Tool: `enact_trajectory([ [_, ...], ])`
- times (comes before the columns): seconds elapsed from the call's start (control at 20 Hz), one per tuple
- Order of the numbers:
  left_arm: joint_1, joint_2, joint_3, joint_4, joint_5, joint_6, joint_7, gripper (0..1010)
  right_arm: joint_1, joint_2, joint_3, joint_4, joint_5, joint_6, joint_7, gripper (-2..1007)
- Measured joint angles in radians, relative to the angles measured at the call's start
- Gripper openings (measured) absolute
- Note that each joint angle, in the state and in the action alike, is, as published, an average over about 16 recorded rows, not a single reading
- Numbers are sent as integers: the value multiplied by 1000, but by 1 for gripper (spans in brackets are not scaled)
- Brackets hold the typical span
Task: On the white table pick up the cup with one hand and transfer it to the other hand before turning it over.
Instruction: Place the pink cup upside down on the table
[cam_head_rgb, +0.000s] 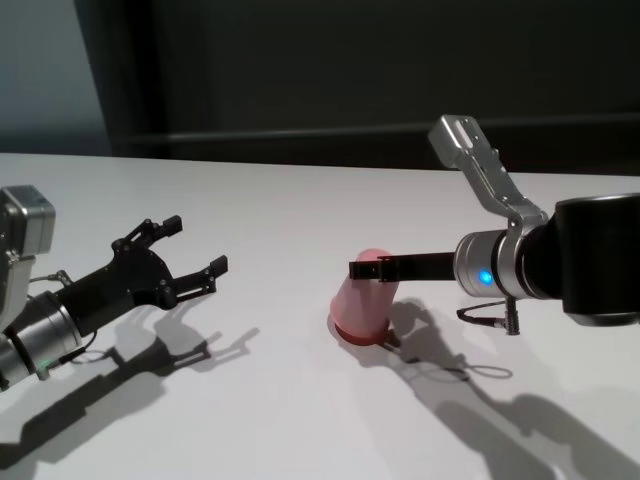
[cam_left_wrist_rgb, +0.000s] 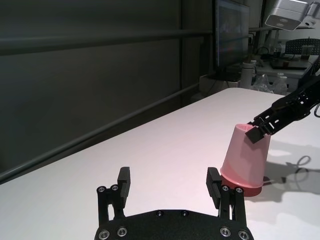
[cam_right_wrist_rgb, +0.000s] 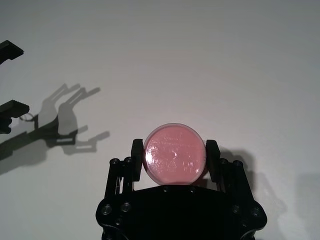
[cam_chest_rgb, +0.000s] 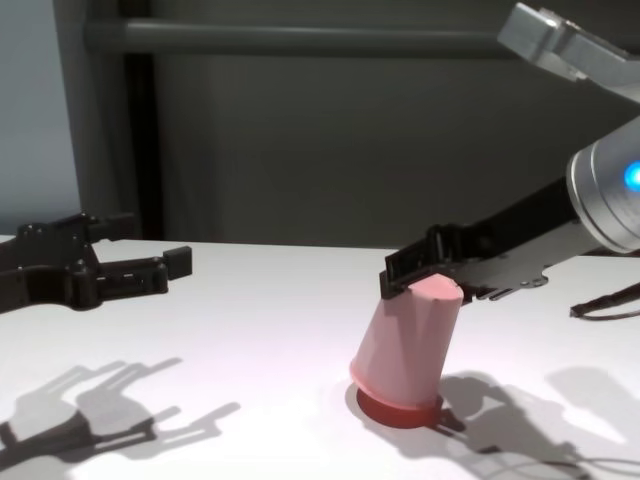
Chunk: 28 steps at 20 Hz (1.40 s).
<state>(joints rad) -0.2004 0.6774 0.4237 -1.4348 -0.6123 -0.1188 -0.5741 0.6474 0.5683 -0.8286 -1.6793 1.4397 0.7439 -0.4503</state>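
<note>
While my right gripper (cam_head_rgb: 366, 268) clamps cup (cam_head_rgb: 364, 303) near its narrow base, cup is upside down, tilted, rim just above worktop (cam_head_rgb: 300, 210). Left gripper (cam_head_rgb: 190, 255) wide, empty, well apart. Cup looks light, thin, smooth plastic: likely slippery, squashable. Take mid-wall, gentle squeeze.

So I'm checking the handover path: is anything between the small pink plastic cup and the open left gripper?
Nothing visible. The small pink plastic cup, upside down and tilted, is clamped near its base by the right gripper; only bare white table lies between it and the open left gripper.
</note>
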Motion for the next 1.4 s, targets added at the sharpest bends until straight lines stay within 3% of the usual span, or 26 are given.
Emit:
enact_trajectory([
  [0.35,0,0,0,0,0,0,0,1001,20,-10,-31,17,-3,2,5,736],
  [0.65,0,0,0,0,0,0,0,1001,28,-11,-45,25,-3,0,4,736],
  [1.1,0,0,0,0,0,0,0,1001,30,-9,-49,26,-3,-2,3,739],
  [1.4,0,0,0,0,0,0,0,1001,29,-9,-47,26,-2,-2,3,802],
])
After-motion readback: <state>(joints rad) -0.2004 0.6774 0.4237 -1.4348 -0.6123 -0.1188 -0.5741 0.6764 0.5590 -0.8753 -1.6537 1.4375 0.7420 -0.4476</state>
